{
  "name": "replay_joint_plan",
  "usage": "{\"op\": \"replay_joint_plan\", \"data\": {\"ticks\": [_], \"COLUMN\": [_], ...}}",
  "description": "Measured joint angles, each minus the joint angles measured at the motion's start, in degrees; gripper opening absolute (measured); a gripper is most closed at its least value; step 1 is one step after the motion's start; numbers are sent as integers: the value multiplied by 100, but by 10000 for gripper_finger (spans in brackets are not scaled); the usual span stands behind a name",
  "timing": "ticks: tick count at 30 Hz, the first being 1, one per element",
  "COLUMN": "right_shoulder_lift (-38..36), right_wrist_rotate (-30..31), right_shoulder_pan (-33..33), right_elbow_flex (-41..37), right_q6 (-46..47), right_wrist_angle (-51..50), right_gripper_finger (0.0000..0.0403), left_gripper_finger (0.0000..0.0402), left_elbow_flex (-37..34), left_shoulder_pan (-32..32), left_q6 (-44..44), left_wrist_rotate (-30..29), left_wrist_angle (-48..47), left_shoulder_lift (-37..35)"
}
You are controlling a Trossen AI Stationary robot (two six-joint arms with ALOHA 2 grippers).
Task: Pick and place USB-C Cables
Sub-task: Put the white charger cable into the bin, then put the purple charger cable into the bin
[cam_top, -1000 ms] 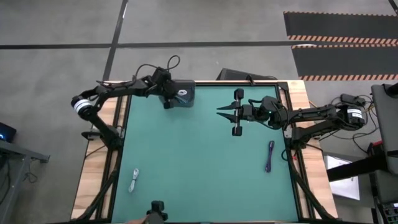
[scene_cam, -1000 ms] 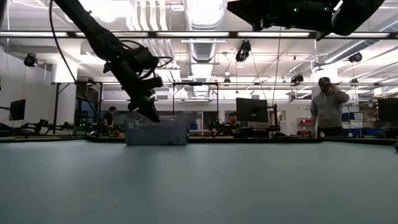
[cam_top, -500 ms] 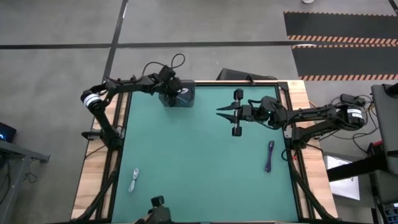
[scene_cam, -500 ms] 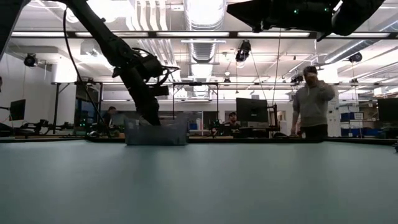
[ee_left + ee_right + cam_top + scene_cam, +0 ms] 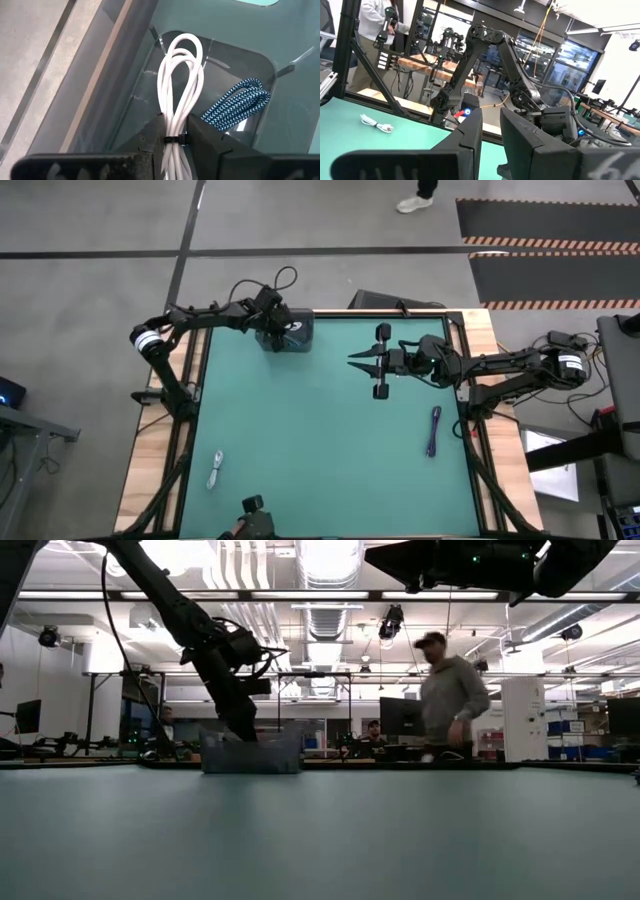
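at the far left corner of the table, left tool (image 5: 174,142): fingers clamped on a looped white cable (image 5: 180,95), held at its black tie, the loop hanging down into a clear grey bin (image 5: 235,65). in the high view this tool (image 5: 272,332) sits over the bin (image 5: 297,332); in the low view it reaches down behind the bin's front wall (image 5: 250,754).

inside the bin: one blue-and-black braided cable (image 5: 237,104), coiled, lying on the bin floor beside the white loop; whether the two touch cannot be told.

right tool (image 5: 362,361): raised above the far middle of the table, well apart from the bin, pointing toward the left side; fingers (image 5: 470,131) set a narrow gap apart, nothing between them. in the low view the arm shows only as a dark mass at the top (image 5: 480,565).

table (image 5: 320,440): green surface with a wooden border.

on the table, near left: one pale bundled cable (image 5: 215,470), lying alone; also seen in the right wrist view (image 5: 376,124).

on the table, right side: one dark blue-purple cable (image 5: 434,430), stretched lengthwise near the right edge, beside the right arm's base.

beyond the table: a person (image 5: 447,700) in a grey top and a cap, standing in the room behind; a shoe (image 5: 415,200) on the floor at the top of the high view.
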Motion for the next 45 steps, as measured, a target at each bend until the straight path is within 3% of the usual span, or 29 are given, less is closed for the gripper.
{"op": "replay_joint_plan", "data": {"ticks": [22,32,39,45], "right_shoulder_lift": [0,0,-2,-11], "right_wrist_rotate": [-1,-1,-1,0], "right_shoulder_pan": [0,0,0,2], "right_elbow_flex": [0,-2,-2,64], "right_q6": [180,271,905,1803], "right_wrist_angle": [-26,-107,-177,-716], "right_gripper_finger": [59,59,59,59], "left_gripper_finger": [75,150,173,173], "left_elbow_flex": [-4,-4,-9,-20], "left_shoulder_pan": [0,0,-44,-259], "left_q6": [-103,-103,-98,-76], "left_wrist_rotate": [0,-5,-32,-44], "left_wrist_angle": [-66,-66,-76,-74], "left_shoulder_lift": [0,0,-207,-901]}}
